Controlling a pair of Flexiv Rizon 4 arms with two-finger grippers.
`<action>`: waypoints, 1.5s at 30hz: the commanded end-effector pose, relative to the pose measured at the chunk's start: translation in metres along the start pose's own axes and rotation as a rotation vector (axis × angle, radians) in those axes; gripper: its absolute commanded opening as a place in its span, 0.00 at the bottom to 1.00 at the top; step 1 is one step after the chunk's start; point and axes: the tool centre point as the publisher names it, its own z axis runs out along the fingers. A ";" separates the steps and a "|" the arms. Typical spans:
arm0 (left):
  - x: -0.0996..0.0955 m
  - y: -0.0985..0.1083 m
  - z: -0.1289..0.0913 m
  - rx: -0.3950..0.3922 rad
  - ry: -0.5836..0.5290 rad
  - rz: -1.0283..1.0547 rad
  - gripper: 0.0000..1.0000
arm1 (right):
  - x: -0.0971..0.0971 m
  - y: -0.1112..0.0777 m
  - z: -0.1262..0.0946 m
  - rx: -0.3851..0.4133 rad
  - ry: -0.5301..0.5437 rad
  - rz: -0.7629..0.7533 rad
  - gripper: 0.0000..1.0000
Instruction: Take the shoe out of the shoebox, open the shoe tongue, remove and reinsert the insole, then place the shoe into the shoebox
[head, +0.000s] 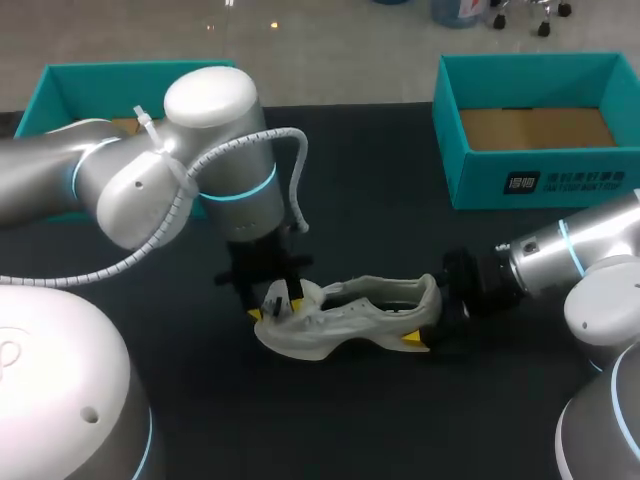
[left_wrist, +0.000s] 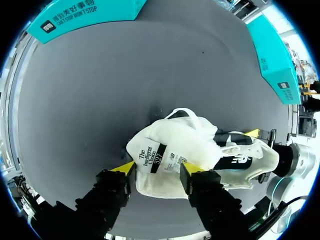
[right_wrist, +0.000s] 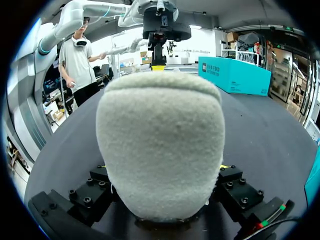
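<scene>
Behind the shoe (head: 345, 318), the right box (head: 480, 185) shows its brown floor; left gripper (left_wrist: 155, 172) and right gripper (right_wrist: 162, 175) both clench the shoe.

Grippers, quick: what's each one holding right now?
Left gripper: shut on the tongue of the shoe.
Right gripper: shut on the shoe's heel.

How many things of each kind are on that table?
Teal boxes: 2, the left box and the right box
White shoe: 1
Tools: 2, the left tool and the right tool, both gripping the shoe
Total: 5
</scene>
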 end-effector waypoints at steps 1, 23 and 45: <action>0.001 0.004 -0.026 0.017 0.020 0.077 1.00 | -0.001 -0.004 0.003 0.003 -0.001 0.001 0.00; 0.043 0.004 -0.097 -0.251 -0.025 1.601 1.00 | -0.001 -0.004 0.003 0.003 -0.001 0.001 0.00; 0.100 0.004 -0.114 -0.175 -0.126 1.755 0.00 | -0.001 -0.004 0.003 0.003 -0.001 0.001 0.00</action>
